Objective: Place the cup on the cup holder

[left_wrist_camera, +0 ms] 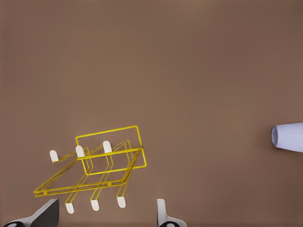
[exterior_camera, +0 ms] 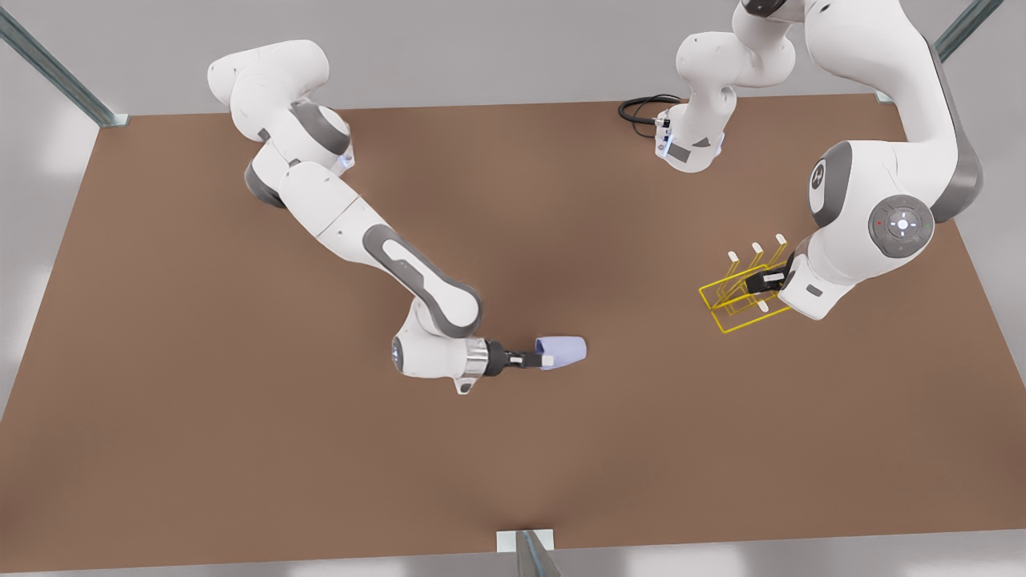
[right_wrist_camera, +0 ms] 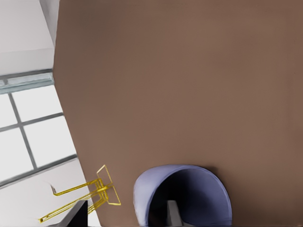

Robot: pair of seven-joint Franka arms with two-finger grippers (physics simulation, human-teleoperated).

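Observation:
The lavender-blue cup (exterior_camera: pixel 565 351) lies on its side on the brown table, its mouth turned toward my right gripper (exterior_camera: pixel 539 361), the arm at the front view's left. In the right wrist view the cup (right_wrist_camera: pixel 189 182) is right in front; one finger (right_wrist_camera: pixel 171 213) reaches inside the mouth and the other stays outside with a gap to the wall, so the right gripper (right_wrist_camera: pixel 125 215) is open. The yellow wire cup holder (exterior_camera: pixel 741 292) stands at the front view's right. My left gripper (exterior_camera: pixel 763 282) is at its edge, open, the holder (left_wrist_camera: pixel 102 163) just ahead of its spread fingers (left_wrist_camera: pixel 163 215).
The brown table (exterior_camera: pixel 240 417) spreads wide around both things. A black cable (exterior_camera: pixel 641 108) loops at the far edge by an arm's base. Metal frame posts (exterior_camera: pixel 533 553) stand at the table's near edge and far corners. A window (right_wrist_camera: pixel 28 127) lies beyond the table.

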